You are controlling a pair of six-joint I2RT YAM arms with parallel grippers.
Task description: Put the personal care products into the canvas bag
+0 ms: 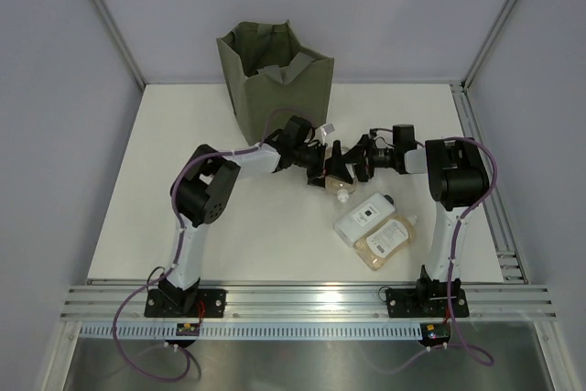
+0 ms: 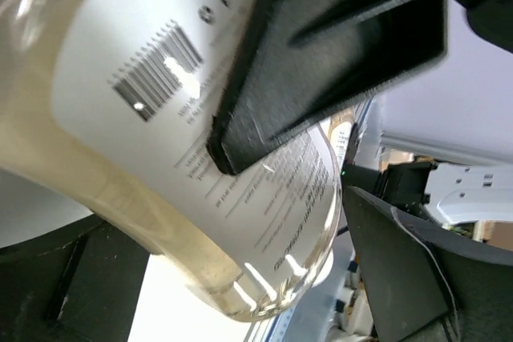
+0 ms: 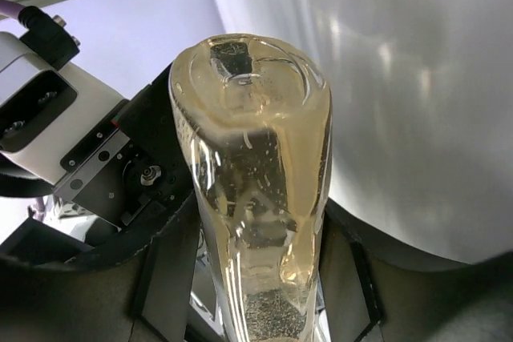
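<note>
The right pincer point(image 3: 256, 274) is closed on an amber bottle point(image 3: 255, 158), whose long axis runs crosswise to its fingers. The left pincer point(image 2: 240, 278) stands wide around the same bottle. It seems not to grip, though the close view leaves contact unsure. The bag point(image 1: 275, 70) stands beyond both pincers and to their left, nearer the left arm.

Right hand point(image 1: 357, 165) and amber bottle point(image 1: 338, 187) block the left hand's point(image 1: 333, 168) path rightward.

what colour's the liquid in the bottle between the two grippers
Pale amber; the bottle shows best in the right wrist view.
</note>
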